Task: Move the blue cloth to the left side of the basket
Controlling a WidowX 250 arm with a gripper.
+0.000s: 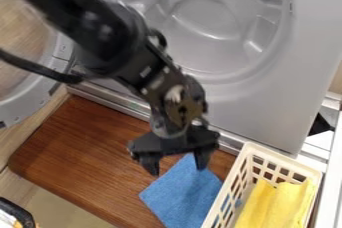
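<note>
The gripper [178, 164] hangs over the wooden board, its two fingers spread apart above the upper end of the blue cloth [180, 194]. Nothing is visible between the fingers. The cloth lies flat on the board, directly left of the cream plastic basket [248, 153], with one corner pointing up between the fingers. Whether the fingertips touch the cloth, I cannot tell. Inside the basket lies a yellow cloth [277, 204], and a bit of blue shows through the basket's left wall.
A grey machine front with a round drum opening [207, 22] stands behind the board [80, 147]. Its open round door [33, 92] is at the left. A dark-rimmed object [17, 214] sits in the lower left corner.
</note>
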